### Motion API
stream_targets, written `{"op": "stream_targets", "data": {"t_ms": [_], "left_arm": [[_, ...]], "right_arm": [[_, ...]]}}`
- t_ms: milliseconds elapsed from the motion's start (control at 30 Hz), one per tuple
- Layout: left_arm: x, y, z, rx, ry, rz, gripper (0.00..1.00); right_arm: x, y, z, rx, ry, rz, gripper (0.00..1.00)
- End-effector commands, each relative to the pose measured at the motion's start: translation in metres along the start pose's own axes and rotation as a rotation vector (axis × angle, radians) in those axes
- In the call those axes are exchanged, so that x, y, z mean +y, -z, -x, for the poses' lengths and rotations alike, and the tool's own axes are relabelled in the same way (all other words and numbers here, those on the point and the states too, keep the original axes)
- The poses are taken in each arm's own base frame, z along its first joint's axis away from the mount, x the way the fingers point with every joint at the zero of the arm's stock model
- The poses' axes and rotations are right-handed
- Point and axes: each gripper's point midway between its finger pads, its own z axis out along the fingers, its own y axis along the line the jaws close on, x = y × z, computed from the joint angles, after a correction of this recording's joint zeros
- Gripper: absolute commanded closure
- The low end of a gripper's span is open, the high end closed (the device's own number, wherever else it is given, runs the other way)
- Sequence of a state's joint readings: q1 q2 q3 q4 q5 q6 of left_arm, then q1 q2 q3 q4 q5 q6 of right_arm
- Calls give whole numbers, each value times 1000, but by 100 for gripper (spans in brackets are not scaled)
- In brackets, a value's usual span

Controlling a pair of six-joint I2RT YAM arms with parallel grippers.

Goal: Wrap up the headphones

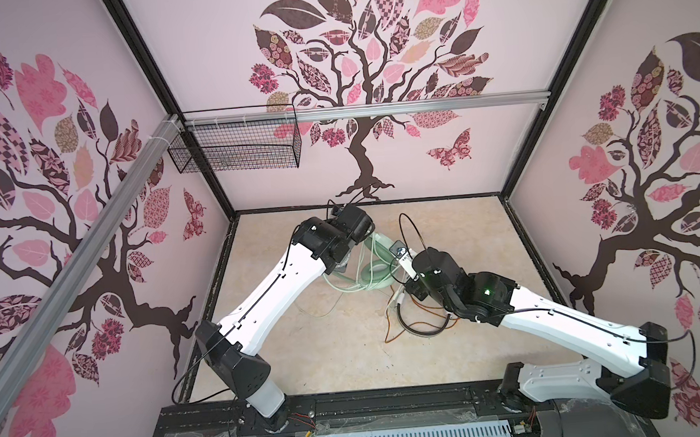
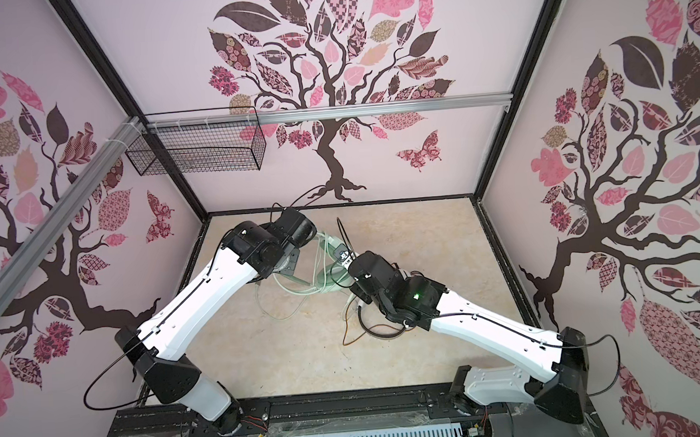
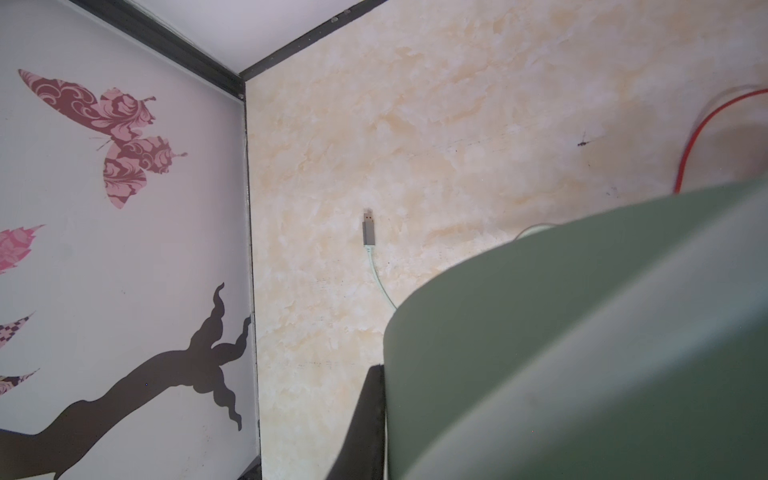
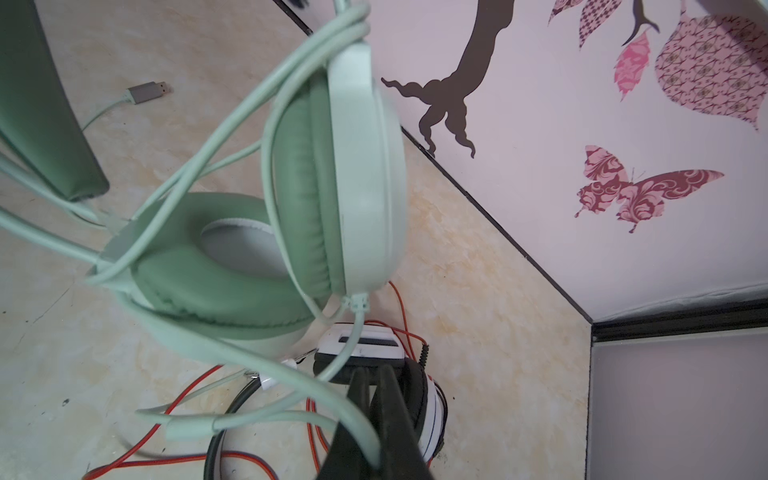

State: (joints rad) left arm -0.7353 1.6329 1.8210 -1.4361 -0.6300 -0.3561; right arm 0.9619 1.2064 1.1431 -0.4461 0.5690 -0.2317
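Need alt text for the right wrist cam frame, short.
The right gripper, jaws shut, pinches the pale green cord of the mint-green headphones, whose cord drapes loosely over the cups. Beside them lie the white-and-black headphones with an orange-red cord on the beige table.

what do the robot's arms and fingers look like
The left arm and right arm have long white shells joined by chunky black joints. A thin black cable runs along each shell. A small green light glows near the right wrist. The fingers are flat and black.
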Motion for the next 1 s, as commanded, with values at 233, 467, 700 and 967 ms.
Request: {"op": "stream_targets", "data": {"t_ms": [233, 467, 700, 967], "left_arm": [[-26, 16, -47, 71, -34, -223, 100], [-44, 25, -76, 114, -33, -384, 100], [-60, 43, -89, 123, -13, -551, 100], [-69, 56, -94, 139, -9, -645, 100]], "right_arm": [[-34, 6, 44, -186, -34, -179, 64], [-22, 4, 61, -254, -68, -71, 39], [-27, -10, 65, -236, -195, 50, 38], [-35, -13, 3, -26, -474, 151, 32]]}}
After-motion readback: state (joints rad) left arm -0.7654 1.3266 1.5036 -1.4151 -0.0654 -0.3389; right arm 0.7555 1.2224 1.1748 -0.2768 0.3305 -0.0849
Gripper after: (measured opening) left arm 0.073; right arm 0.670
